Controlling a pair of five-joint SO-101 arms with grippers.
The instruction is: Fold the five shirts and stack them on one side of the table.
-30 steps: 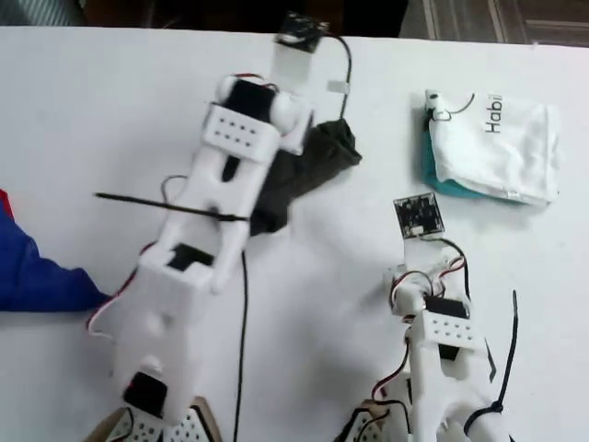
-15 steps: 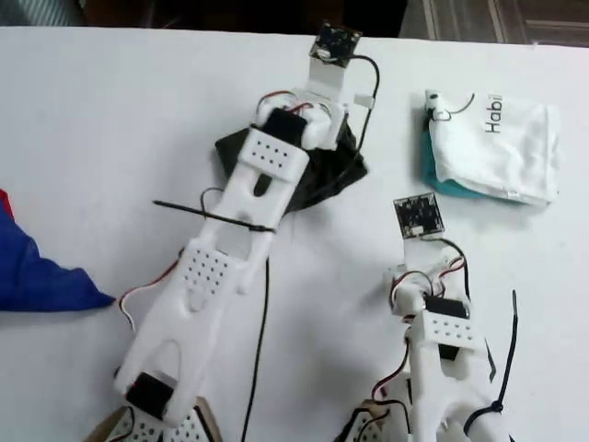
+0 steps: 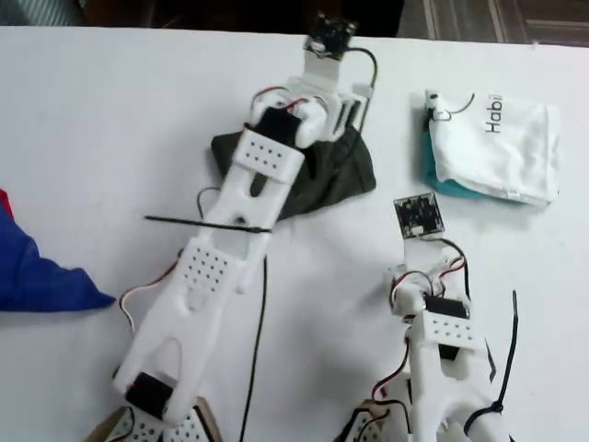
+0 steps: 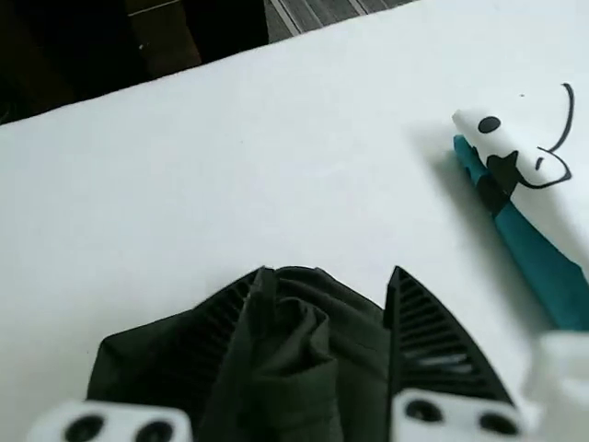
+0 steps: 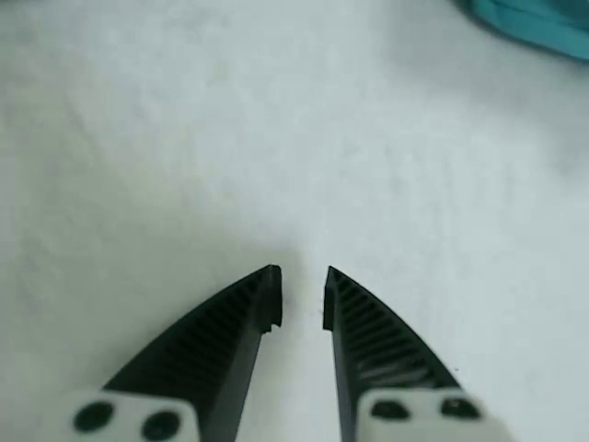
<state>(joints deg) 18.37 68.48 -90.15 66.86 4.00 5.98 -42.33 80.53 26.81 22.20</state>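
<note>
1. The right gripper (image 5: 302, 276) is hovering over bare white table (image 3: 110, 120) at the near right, its jaws sitting a narrow gap apart and holding nothing.
2. A blue shirt (image 3: 37, 272) is lying crumpled at the left edge.
3. Farther in, the left gripper (image 4: 329, 276) is resting on the black shirt (image 3: 336, 175) near the middle of the table. Its jaws are standing spread, with a ridge of the cloth rising between them.
4. At the far right, a folded white shirt (image 3: 502, 147) is lying on top of a teal shirt (image 3: 437, 180).
5. The left wrist view is showing the teal layer directly under the white one.
6. Dark flooring (image 3: 184, 11) is showing beyond the table's far edge.
</note>
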